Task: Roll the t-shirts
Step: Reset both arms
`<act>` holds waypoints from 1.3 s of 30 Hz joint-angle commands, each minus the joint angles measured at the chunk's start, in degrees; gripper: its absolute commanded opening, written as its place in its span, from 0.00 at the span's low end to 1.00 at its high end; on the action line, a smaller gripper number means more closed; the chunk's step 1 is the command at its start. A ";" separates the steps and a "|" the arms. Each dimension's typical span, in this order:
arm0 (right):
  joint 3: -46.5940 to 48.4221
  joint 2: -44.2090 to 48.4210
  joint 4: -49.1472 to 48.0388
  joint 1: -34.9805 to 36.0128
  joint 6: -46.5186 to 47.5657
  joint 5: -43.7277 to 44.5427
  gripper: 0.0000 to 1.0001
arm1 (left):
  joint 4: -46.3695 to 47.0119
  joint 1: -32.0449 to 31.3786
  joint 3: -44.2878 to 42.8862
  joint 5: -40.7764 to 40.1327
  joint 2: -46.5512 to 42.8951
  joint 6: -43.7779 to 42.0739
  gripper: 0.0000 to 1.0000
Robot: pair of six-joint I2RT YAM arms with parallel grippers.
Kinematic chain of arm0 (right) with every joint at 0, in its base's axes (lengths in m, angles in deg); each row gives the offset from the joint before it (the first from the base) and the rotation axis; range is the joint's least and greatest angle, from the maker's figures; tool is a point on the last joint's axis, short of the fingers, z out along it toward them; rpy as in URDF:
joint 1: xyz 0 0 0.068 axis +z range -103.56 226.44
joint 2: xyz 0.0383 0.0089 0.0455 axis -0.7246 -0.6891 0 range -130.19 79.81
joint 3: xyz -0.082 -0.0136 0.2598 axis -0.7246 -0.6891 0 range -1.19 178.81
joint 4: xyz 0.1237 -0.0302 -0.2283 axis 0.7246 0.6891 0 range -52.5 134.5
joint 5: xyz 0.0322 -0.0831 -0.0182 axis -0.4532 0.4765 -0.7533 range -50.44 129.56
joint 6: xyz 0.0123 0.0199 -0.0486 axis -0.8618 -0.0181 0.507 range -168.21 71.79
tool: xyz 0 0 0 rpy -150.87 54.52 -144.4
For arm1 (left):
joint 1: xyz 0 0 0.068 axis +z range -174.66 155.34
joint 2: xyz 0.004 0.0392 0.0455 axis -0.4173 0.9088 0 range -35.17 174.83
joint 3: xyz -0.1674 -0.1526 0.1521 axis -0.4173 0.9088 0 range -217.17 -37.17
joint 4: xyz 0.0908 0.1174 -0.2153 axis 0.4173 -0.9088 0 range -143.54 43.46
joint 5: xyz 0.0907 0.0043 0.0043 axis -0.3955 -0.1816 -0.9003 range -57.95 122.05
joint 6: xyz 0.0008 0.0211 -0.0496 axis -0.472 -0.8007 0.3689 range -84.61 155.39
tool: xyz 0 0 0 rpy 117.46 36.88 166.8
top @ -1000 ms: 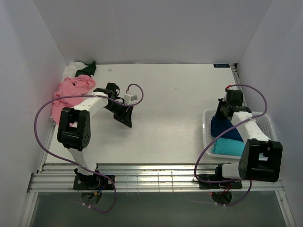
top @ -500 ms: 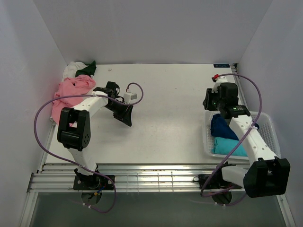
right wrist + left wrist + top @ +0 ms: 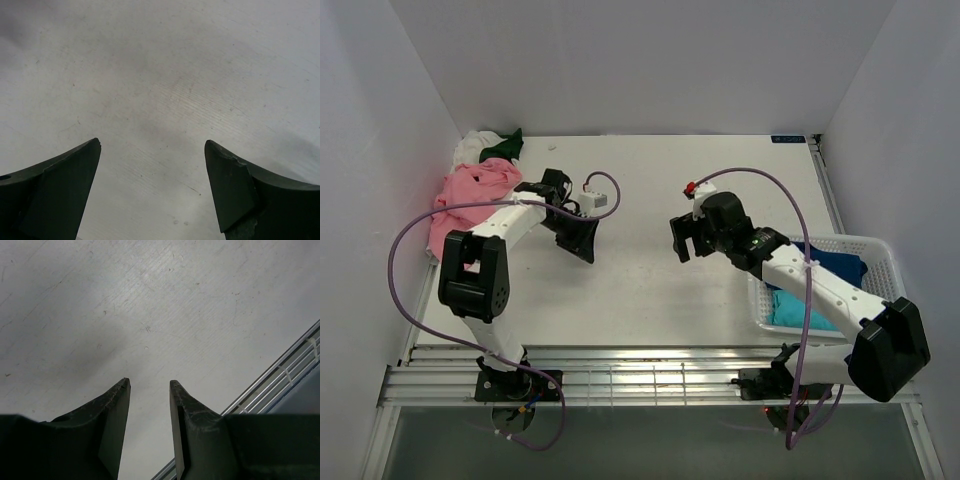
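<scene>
A: What lies where?
B: Far left, a crumpled pink tee [image 3: 470,197], with a white tee [image 3: 471,146] and a dark green tee [image 3: 504,147] heaped behind it. Near right, a navy tee [image 3: 832,264] and a teal tee [image 3: 798,312] are bundled in the basket [image 3: 882,262].
A: Pincers?
B: The left gripper [image 3: 149,384] is slightly apart, the right gripper [image 3: 152,145] wide apart, both above the table [image 3: 650,180].

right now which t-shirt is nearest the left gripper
The pink t-shirt, heaped left of the left gripper; others lie farther back or in the basket.
</scene>
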 commanded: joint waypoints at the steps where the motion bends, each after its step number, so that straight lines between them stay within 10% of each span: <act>1: 1.55 -1.09 -4.16 0.76 -2.63 -0.48 0.90 | -0.07 0.34 -1.17 -1.67 -4.67 0.75 0.48; 39: -7.67 -5.76 -19.01 12.01 -18.37 9.52 0.90 | -1.83 0.33 2.17 -4.49 -6.70 -0.84 0.48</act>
